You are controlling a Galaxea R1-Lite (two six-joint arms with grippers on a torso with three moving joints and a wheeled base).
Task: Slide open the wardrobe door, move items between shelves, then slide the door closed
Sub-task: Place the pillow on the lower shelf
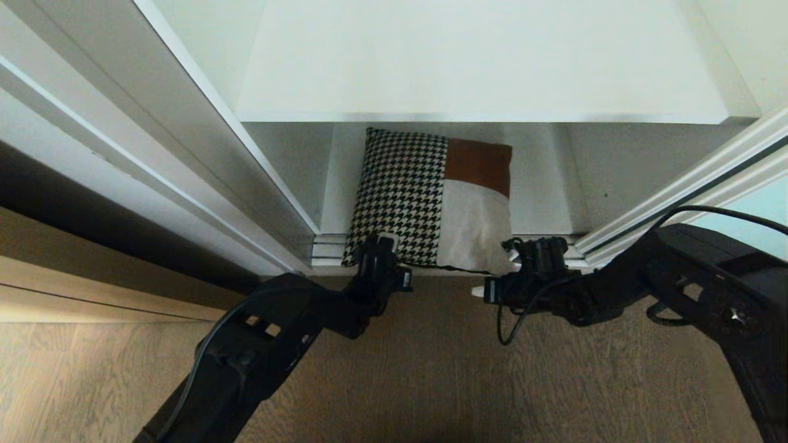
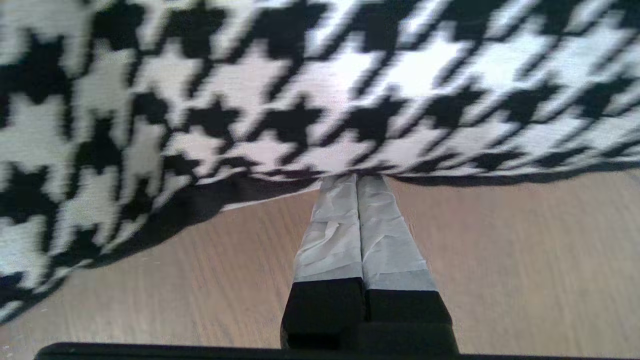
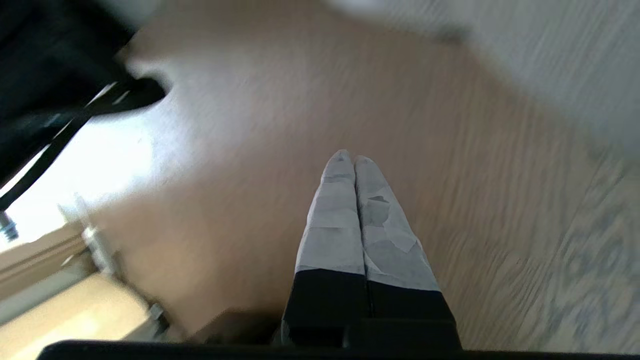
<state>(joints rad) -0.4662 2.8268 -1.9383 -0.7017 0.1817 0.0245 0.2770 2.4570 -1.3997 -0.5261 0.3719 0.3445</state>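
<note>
**Both grippers pressed shut at the foot of the open wardrobe**

Nearest me is the grey-brown wood-grain floor (image 1: 431, 369), with both black arms reaching low across it toward the wardrobe.

The left gripper (image 1: 386, 241) has its taped grey fingers (image 2: 332, 235) pressed flat together with nothing between them. Their tips sit at the near edge of the square cushion (image 1: 425, 200), right at the black-and-white houndstooth half; from the wrist camera the fabric bulges just over the tips, and I cannot tell whether they truly touch it.

The right gripper (image 1: 479, 290) is likewise clenched on nothing, its taped fingers (image 3: 335, 225) together over bare floor. It lies sideways, pointing toward the left arm, just in front of the cushion's cream corner and apart from it.

Beyond the fingertips the cushion lies flat in the bottom compartment, its near edge over the white door track (image 1: 329, 249). The brown patch sits beyond the cream patch on the half nearer the right gripper.

Past the right gripper, at the edge of the opening, shows a strip of the frosted pale blue-green sliding wardrobe door (image 1: 766, 212) in its silver-white frame.

Farthest up, above the cushion, runs a plain white shelf (image 1: 480, 67).
</note>
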